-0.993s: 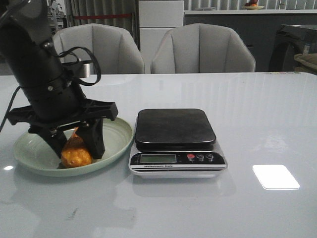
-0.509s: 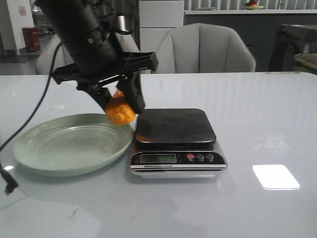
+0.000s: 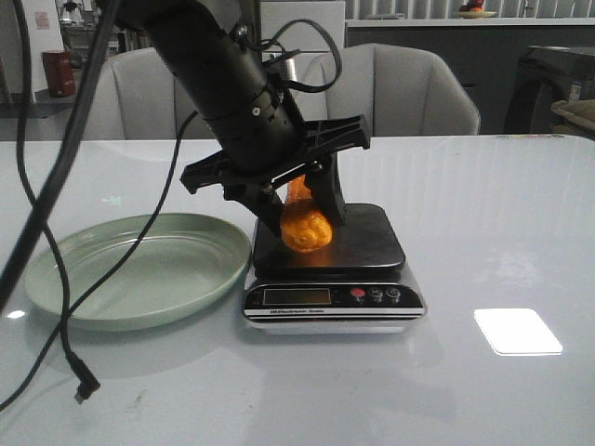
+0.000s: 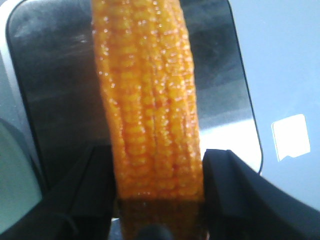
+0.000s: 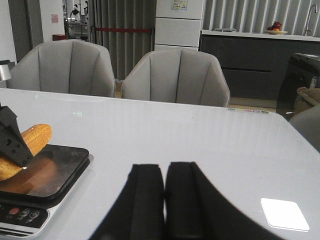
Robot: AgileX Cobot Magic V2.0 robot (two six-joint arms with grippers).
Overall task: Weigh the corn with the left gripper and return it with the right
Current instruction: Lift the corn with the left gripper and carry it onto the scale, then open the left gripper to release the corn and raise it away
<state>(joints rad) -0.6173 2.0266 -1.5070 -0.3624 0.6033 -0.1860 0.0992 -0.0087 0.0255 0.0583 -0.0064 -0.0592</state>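
The orange-yellow corn (image 3: 305, 226) is held in my left gripper (image 3: 299, 216), which is shut on it just above the black platform of the kitchen scale (image 3: 363, 243). In the left wrist view the corn (image 4: 147, 100) runs lengthwise between the two black fingers (image 4: 235, 180) over the scale's platform (image 4: 60, 85). In the right wrist view the corn (image 5: 31, 140) shows at the left over the scale (image 5: 50, 175). My right gripper (image 5: 164, 172) is partly open and empty, over bare table to the right of the scale. It does not show in the front view.
A pale green plate (image 3: 139, 269) sits empty left of the scale. A loose black cable (image 3: 65, 344) hangs over the table's front left. A bright light patch (image 3: 517, 331) lies on the table at the right. Two grey chairs (image 3: 381, 93) stand behind the table.
My left gripper lifted the corn out of the green plate and carried it right, then lowered it over the scale's platform. The plate is now empty.
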